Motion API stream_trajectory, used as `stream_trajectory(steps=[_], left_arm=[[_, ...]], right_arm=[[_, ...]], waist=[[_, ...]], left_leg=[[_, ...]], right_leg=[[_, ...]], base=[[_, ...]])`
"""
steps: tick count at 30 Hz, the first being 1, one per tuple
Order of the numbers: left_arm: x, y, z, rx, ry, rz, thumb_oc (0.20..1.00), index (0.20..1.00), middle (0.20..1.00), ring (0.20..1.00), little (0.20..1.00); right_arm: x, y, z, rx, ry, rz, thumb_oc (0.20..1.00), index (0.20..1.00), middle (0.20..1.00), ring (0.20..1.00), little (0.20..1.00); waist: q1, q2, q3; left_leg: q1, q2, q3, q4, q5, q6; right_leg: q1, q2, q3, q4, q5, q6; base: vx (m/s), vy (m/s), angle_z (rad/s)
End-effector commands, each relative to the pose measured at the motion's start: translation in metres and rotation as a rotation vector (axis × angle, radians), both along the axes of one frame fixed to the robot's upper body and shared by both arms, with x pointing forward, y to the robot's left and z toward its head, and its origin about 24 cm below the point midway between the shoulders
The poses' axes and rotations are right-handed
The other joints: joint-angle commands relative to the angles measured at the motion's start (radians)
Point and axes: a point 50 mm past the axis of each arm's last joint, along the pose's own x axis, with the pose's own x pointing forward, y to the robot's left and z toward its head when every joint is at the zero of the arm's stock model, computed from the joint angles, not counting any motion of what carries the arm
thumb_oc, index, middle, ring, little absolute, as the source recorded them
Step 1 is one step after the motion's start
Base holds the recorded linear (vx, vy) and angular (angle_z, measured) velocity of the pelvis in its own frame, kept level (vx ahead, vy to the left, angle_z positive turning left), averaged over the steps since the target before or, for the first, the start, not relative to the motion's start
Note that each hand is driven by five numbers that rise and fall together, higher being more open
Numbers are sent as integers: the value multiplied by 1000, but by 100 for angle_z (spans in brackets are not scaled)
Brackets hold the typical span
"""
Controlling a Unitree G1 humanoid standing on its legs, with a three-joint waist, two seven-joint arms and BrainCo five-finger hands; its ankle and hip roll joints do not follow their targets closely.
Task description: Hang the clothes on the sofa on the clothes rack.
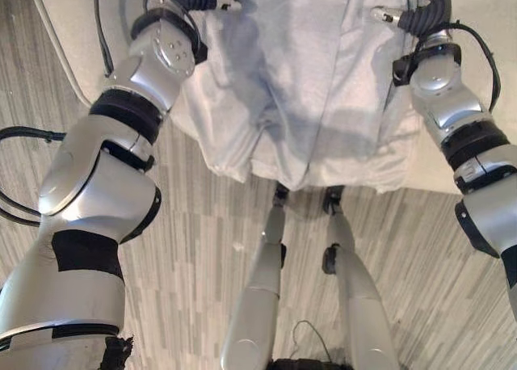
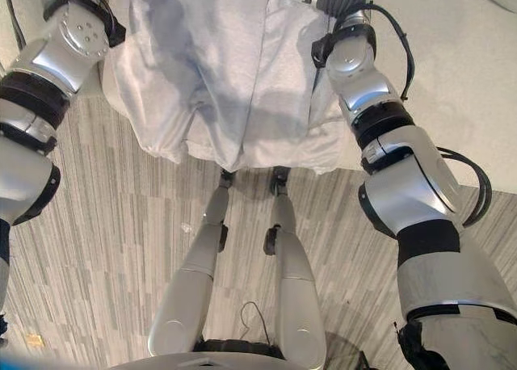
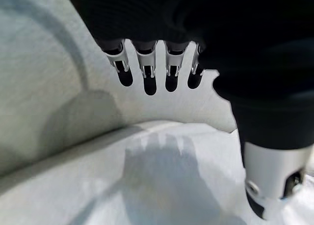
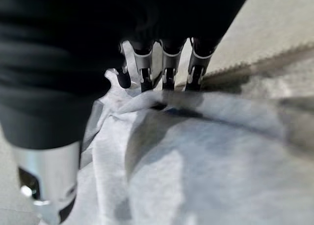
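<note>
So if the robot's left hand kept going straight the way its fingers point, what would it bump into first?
Most likely the pale grey garment. The left hand hovers with straight fingers just above that cloth, which lies on the light sofa. Depth is hard to judge, so the sofa's surface could come first.

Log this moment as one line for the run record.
garment: on sofa, hem overhanging edge | left hand: open above it | right hand: fingers in fabric, grip unclear | not hung

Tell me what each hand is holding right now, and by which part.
Left hand holds nothing, fingers straight above the garment. Right hand reaches into a fold at its edge; grip cannot be told.
</note>
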Motion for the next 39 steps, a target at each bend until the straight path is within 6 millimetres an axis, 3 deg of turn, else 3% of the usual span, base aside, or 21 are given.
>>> stream_trajectory(steps=[1, 7, 13, 18, 23, 30, 39], left_arm=[[-6, 6, 18, -33, -78, 34, 1000, 1000, 1000, 1000, 1000], [-10, -6, 30, -6, -107, 7, 1000, 1000, 1000, 1000, 1000], [-11, -5, 38, 38, -94, 34, 1000, 1000, 1000, 1000, 1000], [-12, 4, 44, 98, -55, 117, 1000, 1000, 1000, 1000, 1000], [-10, 11, 43, 130, 3, 165, 1000, 1000, 1000, 1000, 1000], [-11, -5, 52, 177, 13, 146, 1000, 1000, 1000, 1000, 1000], [-9, -8, 48, 175, 44, 136, 1000, 1000, 1000, 1000, 1000]], right_arm=[[-1, -3, 6, 42, -36, 12, 1000, 1000, 1000, 1000, 1000], [-4, -7, 24, 76, -50, 11, 1000, 1000, 1000, 1000, 1000], [-2, 0, 26, 36, -22, 29, 1000, 1000, 1000, 1000, 1000], [4, 21, 14, -7, 31, 58, 1000, 1000, 1000, 1000, 1000], [6, 42, 5, -57, 56, 94, 1000, 1000, 1000, 1000, 1000], [3, 64, 0, -73, 28, 156, 1000, 1000, 1000, 1000, 1000], [-5, 74, 6, -99, -41, 198, 1000, 1000, 1000, 1000, 1000]], waist=[[2, 45, -66], [14, 72, -86], [12, 77, -105], [-1, 72, -113], [-34, 58, -121], [-95, 55, -113], [-143, 61, -89]], left_leg=[[-14, 20, 122, -3, -22, -66], [-26, 21, 140, -3, -22, -78], [-36, 28, 154, -3, -21, -83], [-34, 42, 168, -3, -19, -88], [-31, 55, 185, -3, -21, -92], [-27, 63, 213, -3, -27, -92], [-30, 63, 243, -3, -33, -85]], right_leg=[[27, -117, 69, 11, -11, 211], [41, -143, 24, 11, -16, 222], [42, -152, 1, 11, -13, 224], [36, -153, -5, 11, -10, 224], [28, -152, -2, 11, -7, 223], [6, -156, 17, 11, 2, 222], [-36, -169, 57, 11, 18, 223]], base=[[30, -11, 4], [31, -67, 16], [33, -41, 6], [39, -27, 3], [38, 3, 4], [34, 11, -4], [21, 26, -9]])
